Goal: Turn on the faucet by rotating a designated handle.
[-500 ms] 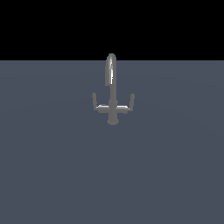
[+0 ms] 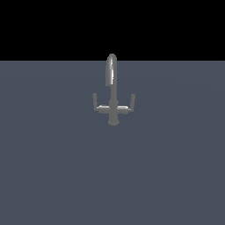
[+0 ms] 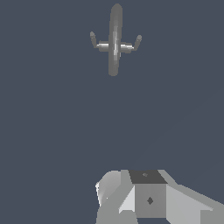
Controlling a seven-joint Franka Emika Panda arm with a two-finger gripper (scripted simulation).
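**Faucet untouched, approach not begun**

Nearest my wrist camera sits the gripper (image 3: 151, 199); I cannot tell whether its jaws are spread or pressed together. Well beyond stands the faucet (image 2: 113, 94), both levers upright, nothing touching it. Everything is left to do. Bare grey-blue floor (image 2: 52, 176) all round, black void behind

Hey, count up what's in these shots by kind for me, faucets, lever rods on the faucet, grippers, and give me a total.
faucet: 1
lever rods on the faucet, one toward the exterior view's left and one toward its right: 2
gripper, seen only in the wrist view, well apart from the faucet: 1
Total: 4
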